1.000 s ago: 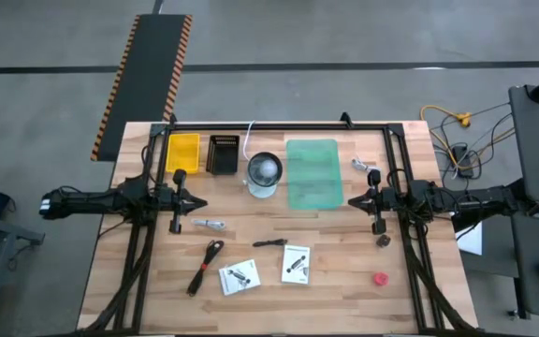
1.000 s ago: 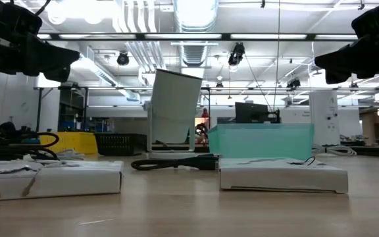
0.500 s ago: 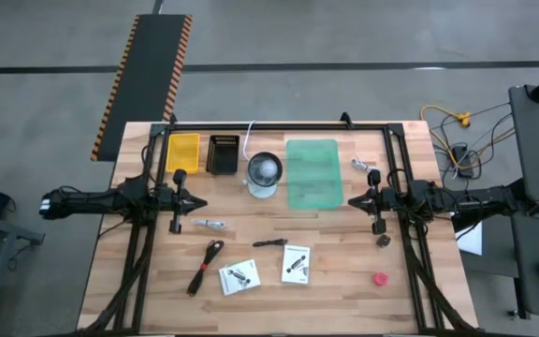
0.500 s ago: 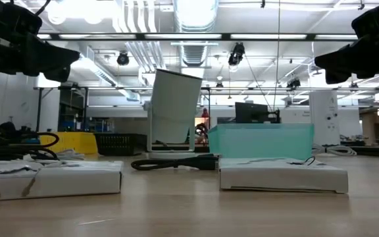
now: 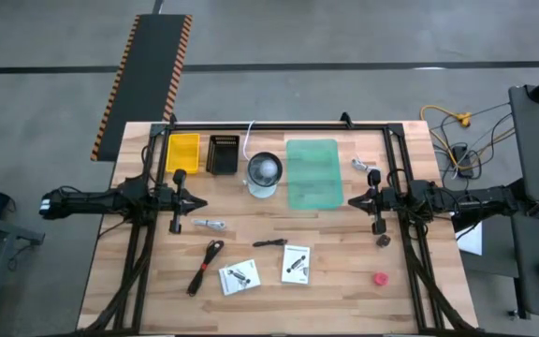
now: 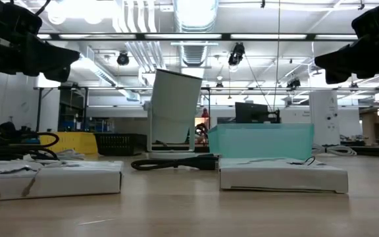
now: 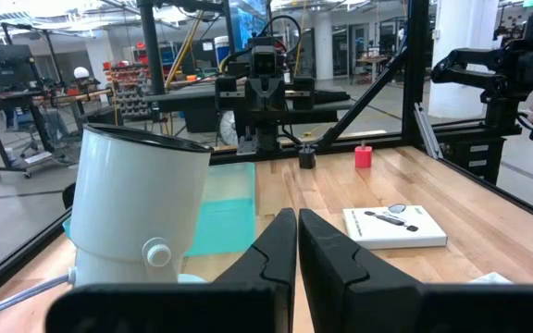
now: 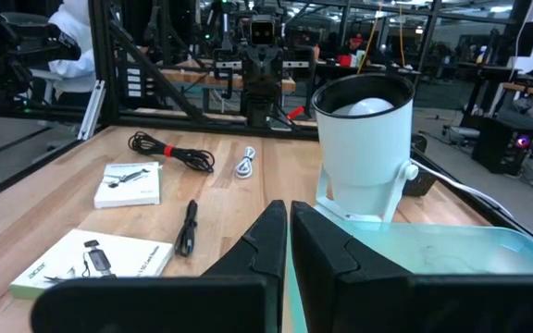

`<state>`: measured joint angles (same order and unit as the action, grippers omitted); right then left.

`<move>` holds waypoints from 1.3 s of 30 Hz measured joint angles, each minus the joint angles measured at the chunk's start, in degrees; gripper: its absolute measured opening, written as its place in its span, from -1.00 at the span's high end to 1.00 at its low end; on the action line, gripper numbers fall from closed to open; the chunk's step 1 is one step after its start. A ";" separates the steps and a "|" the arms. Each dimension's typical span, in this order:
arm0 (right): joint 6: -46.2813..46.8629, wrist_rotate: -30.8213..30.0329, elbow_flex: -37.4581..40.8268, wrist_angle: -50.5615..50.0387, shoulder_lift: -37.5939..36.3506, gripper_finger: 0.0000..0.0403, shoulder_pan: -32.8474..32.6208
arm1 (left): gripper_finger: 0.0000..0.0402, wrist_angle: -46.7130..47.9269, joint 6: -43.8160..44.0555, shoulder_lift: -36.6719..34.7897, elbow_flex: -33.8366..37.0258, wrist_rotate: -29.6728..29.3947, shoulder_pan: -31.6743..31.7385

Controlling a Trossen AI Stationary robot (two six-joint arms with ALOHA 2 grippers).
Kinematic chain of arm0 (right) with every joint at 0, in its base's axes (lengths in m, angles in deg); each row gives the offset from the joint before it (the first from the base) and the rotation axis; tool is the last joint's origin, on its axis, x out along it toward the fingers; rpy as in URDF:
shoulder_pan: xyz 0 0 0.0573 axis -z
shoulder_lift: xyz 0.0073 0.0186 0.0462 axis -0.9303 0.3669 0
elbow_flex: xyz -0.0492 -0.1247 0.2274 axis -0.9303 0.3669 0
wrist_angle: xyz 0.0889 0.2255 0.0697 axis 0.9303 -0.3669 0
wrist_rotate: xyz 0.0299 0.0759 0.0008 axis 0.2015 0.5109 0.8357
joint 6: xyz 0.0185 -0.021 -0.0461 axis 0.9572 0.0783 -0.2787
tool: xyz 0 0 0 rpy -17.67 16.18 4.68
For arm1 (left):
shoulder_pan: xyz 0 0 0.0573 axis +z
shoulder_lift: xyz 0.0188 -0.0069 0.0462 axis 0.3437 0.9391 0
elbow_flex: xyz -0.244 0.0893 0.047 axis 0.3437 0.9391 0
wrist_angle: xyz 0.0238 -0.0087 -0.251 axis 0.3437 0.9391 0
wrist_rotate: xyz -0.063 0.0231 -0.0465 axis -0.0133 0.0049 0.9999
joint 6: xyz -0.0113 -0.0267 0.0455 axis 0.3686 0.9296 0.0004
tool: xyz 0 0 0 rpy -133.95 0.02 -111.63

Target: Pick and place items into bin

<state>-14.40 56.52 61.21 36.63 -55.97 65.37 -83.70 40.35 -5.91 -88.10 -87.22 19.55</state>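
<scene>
Two white packets lie on the near half of the tabletop [image 5: 344, 271]: one packet [image 5: 240, 277] sits slightly turned, the other packet [image 5: 296, 263] just to its right has its long axis running near to far. One black cable [image 5: 205, 266] lies left of them, stretched diagonally. A single small bundled black cable [image 5: 269, 242] lies crosswise just beyond the packets, and one bundled white cable [image 5: 211, 225] lies crosswise farther left. One red knob [image 5: 379, 278] sits alone near the right front, with a small dark piece [image 5: 383, 241] beyond it. The teal bin [image 5: 313, 172] stands mid-table, long axis near to far, beside a white lamp-like device [image 5: 263, 174]. The left gripper [image 5: 193, 201] and right gripper [image 5: 356, 200] hover at opposite sides, each with fingers pressed together and holding nothing.
</scene>
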 joint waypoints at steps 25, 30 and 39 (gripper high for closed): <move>2.43 -0.02 0.02 1.30 0.02 0.96 0.01 | 1.00 -0.07 -0.02 0.12 0.00 0.00 0.00; 2.60 -0.03 0.02 1.30 -0.01 0.96 -0.01 | 1.00 -0.06 0.11 0.45 0.00 0.09 0.00; 2.40 -0.02 0.02 1.07 0.01 0.96 -0.01 | 1.00 -0.06 0.05 0.88 0.00 0.09 -0.01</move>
<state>-11.99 56.50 61.23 37.70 -55.95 65.36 -83.77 40.40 -5.04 -88.10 -87.13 19.53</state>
